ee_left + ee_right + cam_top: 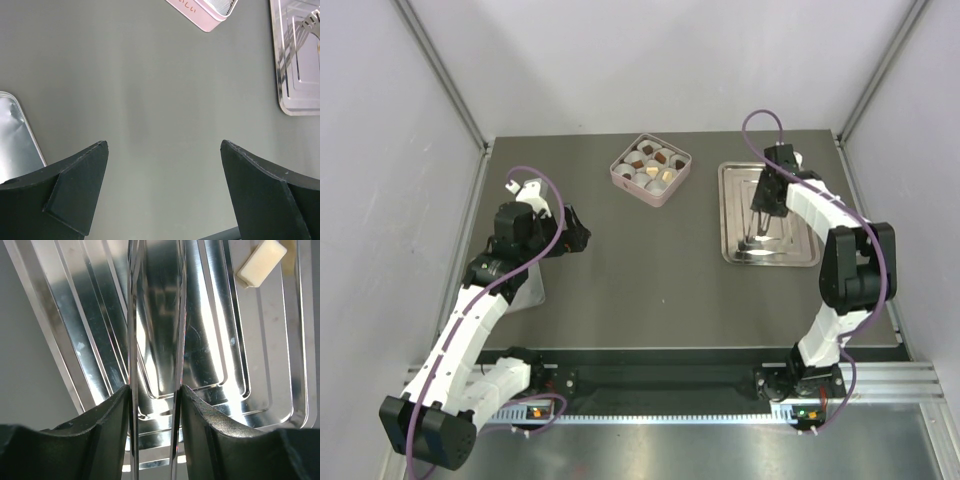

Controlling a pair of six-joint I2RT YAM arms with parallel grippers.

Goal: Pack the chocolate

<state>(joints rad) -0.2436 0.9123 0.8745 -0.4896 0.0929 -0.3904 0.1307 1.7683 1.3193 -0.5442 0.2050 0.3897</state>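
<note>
Pinching thin metal tongs [134, 315] between part-open fingers, the right gripper [155, 400] hangs over the steel tray [735, 200], while the left gripper [164, 144] hovers spread wide above the table [650, 270]. 1 cream chocolate [261, 262] lies on the tray to the right of the tongs, its long axis slanting up-right in the wrist view. The tips should probably center over it, then close across its narrow width. Farther off, more chocolates [653, 165] sit in the pink box [632, 189].

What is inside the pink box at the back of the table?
White paper cups fill the pink box, several holding chocolate pieces, dark brown or cream. The cups cover the box floor; whether every cup is filled is unclear.
</note>
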